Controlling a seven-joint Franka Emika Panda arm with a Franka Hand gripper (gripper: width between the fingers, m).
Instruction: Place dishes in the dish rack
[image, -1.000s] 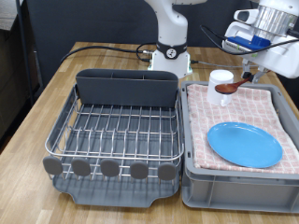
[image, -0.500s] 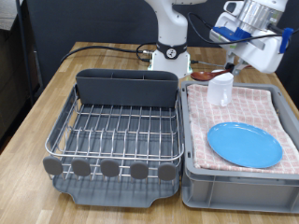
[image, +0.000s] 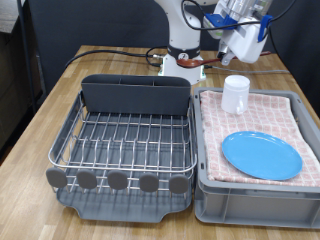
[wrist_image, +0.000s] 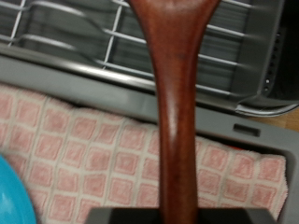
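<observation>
Holding the wooden spoon (image: 197, 65) level above the table (image: 40, 120), the end effector (image: 232, 45) grips its handle, the bowl pointing toward the exterior view's left, near the rack's tall grey compartment (image: 136, 95). Keeping the smooth brown shaft steady and lining it over that slot would do this step well. The dish rack (image: 120, 150), silver wire over dark plastic, is empty; the white cup (image: 236, 94) and flat blue plate (image: 260, 155) sit on the checked cloth (image: 255, 115).
</observation>
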